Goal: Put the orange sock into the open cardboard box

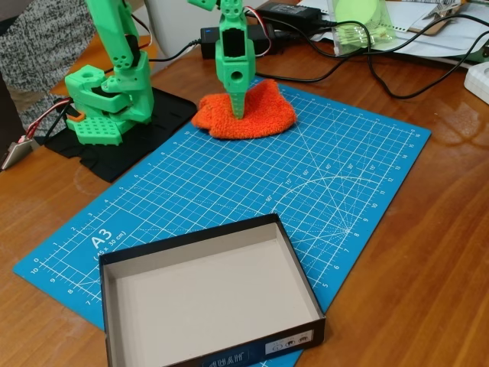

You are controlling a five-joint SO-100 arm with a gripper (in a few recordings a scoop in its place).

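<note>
Fixed view: camera looks across a wooden table (428,252) toward the arm's base at the far left.
Mat: a blue cutting mat (252,183) with a white grid lies on the table, marked A3 near its left corner.
Sock: the orange sock (263,116) lies bunched at the far edge of the mat, part of it reaching onto the bare wood, well apart from the box.
Box: the open cardboard box (294,264) sits at the near end of the mat, black outside, pale grey-beige inside, a white label on its near wall; nothing lies in it.
Arm: the green arm (114,84) stands on a black pad (145,141) at the left and reaches over to the sock.
Gripper: the gripper (238,108) points straight down, its tip pressed into the top of the sock.
Grip state: the fingers appear as one narrow point from this angle; cannot tell whether they are parted or clamped on the fabric.
Background: black cables (382,76) and papers (451,34) lie beyond the mat.
</note>
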